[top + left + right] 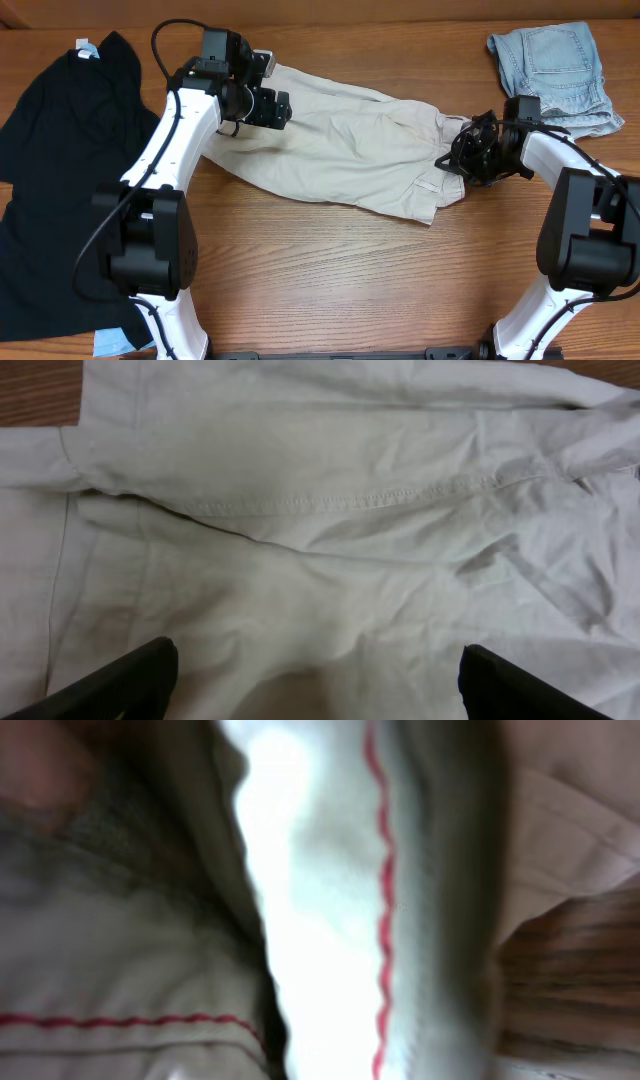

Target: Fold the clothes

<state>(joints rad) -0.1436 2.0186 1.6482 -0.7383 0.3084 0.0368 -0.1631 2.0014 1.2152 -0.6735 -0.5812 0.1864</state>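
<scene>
Cream shorts (350, 150) sit under the wide-spread fingers (115, 682) of the left gripper (315, 690). The right gripper (470, 152) is buried at the waistband (442, 180) end, its grip unclear. They sprawl rumpled across the middle of the table (330, 290). Best now: pinch a seam edge, pull taut, flatten before folding.

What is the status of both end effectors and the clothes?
Left end effector open above large cream-beige cotton shorts, unfolded. Right end effector at their right edge, grip unclear. Big black top, small light-blue denim shorts lie apart; nothing blocking.
</scene>
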